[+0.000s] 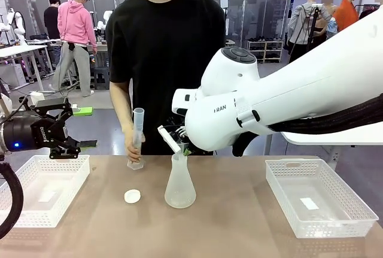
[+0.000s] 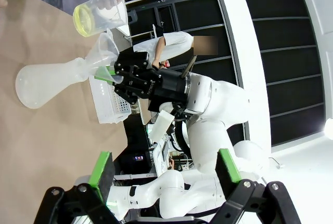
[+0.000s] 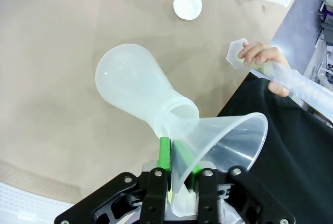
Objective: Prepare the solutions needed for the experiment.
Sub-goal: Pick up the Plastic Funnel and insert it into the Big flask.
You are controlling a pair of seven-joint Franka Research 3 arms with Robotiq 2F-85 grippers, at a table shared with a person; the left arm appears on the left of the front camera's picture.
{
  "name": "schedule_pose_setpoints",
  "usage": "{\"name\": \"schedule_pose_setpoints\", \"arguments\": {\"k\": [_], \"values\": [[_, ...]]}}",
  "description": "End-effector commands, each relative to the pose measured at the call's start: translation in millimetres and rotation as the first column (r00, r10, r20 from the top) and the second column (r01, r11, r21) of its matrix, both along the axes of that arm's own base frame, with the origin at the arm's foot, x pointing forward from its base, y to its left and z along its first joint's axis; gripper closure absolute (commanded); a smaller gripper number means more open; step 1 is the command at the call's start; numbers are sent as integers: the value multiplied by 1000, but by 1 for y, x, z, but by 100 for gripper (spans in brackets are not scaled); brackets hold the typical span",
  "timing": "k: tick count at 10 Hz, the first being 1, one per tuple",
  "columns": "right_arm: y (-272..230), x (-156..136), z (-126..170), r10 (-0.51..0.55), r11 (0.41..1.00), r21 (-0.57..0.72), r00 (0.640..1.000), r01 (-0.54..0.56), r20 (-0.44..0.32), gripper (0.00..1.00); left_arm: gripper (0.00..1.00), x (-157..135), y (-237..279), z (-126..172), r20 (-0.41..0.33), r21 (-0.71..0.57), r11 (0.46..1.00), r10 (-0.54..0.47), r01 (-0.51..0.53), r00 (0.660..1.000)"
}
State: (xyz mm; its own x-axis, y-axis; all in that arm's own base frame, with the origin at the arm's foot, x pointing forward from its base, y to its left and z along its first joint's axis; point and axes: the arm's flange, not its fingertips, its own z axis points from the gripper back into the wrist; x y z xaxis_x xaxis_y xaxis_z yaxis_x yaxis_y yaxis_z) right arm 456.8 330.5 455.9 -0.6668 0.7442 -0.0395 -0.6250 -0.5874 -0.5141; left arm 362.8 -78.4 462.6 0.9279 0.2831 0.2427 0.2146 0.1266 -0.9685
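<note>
At the flask [image 1: 180, 189] neck: right gripper [image 3: 179, 161] clamps the funnel [image 3: 223, 141] | near the flask mouth: solutions [image 2: 83, 20], shallow layer in a clear container [image 2: 106, 8] | well left of the flask: left gripper [image 2: 165, 169], jaws spread, empty

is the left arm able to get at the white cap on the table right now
Probably yes. The white cap lies in the open between the left basket and the flask, and the left gripper hangs by that basket, jaws open and empty. The person's hand sits close behind it.
</note>
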Motion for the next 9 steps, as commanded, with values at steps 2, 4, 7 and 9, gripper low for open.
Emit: {"name": "schedule_pose_setpoints", "arguments": {"k": [2, 4, 7, 9], "values": [[-4, 0, -3, 41, 999, 29, 999, -42, 36, 67, 0, 0, -2, 1, -2, -23, 1000, 0, 0, 1000], [-3, -2, -4, 38, 999, 16, 999, -39, 36, 51, 0, 0, -2, 1, -2, -23, 1000, 0, 0, 1000], [-7, -9, 2, 0, 999, -33, 999, 2, 33, 34, 0, 0, -2, 1, -2, -23, 1000, 0, 0, 1000], [-17, -17, 17, -20, 998, -57, 998, 24, 66, 34, 0, 0, -2, 1, -2, -23, 1000, 0, 0, 1000]]}}
